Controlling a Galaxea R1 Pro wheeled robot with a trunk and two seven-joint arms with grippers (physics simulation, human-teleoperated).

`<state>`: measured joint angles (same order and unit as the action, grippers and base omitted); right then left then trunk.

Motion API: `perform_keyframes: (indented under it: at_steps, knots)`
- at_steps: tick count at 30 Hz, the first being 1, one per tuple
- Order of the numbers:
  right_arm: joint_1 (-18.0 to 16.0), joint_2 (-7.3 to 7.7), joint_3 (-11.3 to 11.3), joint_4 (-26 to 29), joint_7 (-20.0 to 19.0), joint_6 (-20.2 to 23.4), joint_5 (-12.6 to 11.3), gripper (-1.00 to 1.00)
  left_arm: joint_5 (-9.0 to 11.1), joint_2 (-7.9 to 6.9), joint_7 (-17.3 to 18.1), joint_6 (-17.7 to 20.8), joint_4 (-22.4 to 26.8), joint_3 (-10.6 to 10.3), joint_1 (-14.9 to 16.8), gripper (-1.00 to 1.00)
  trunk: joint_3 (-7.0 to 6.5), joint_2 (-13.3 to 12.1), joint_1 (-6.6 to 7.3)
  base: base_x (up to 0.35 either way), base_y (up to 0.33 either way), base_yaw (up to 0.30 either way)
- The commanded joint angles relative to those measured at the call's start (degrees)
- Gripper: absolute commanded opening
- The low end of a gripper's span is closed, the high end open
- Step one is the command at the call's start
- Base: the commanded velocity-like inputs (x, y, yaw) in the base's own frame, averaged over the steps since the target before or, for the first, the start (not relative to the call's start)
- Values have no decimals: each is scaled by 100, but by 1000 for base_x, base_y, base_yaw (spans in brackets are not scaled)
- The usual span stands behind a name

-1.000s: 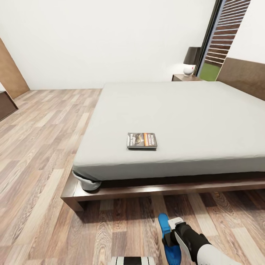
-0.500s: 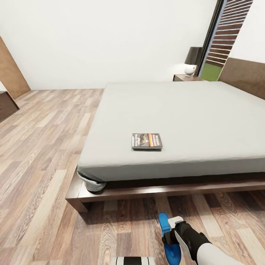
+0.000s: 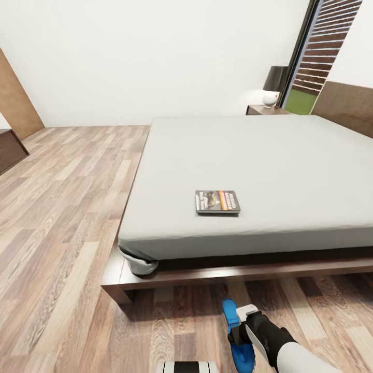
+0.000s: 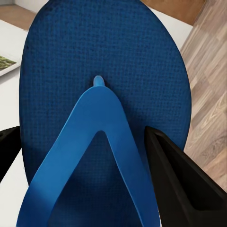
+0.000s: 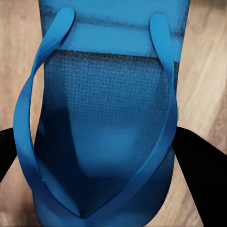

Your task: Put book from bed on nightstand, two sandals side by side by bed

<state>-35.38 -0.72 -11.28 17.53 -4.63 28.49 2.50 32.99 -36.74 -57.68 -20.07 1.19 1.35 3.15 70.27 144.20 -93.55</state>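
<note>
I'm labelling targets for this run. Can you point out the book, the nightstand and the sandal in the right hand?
book (image 3: 218,202), head view, middle of its cover.
nightstand (image 3: 265,110), head view, its top beside the lamp.
sandal (image 5: 106,127), right wrist view, its footbed between the straps.

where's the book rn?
Head view: the book lies flat on the bed, near its foot edge toward the left corner, far from the nightstand by the headboard.
</note>
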Motion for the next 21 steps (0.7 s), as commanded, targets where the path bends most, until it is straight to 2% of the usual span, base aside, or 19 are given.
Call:
perform_keyframes:
  at_steps: [1, 6, 19, 21]
  knots:
    - [-2, 3, -19, 11, -20, 33, 23, -100, -4, 0, -5, -10, 4, 6, 1, -100, 4, 2, 0, 169, 135, 0]
    - [-3, 2, -22, 12, -20, 33, 23, -100, -4, 0, -6, -19, 4, 6, 1, -100, 4, 2, 0, 110, 67, 0]
    - [-4, 10, -23, 13, -20, 29, 23, -100, -3, 9, -40, -23, 4, 6, 1, -100, 4, 2, 0, 10, 6, 0]
    - [-4, 13, -23, 13, -20, 27, 23, -100, -3, 9, -41, -23, 4, 6, 1, -100, 49, 4, -6, 0, 0, 0]
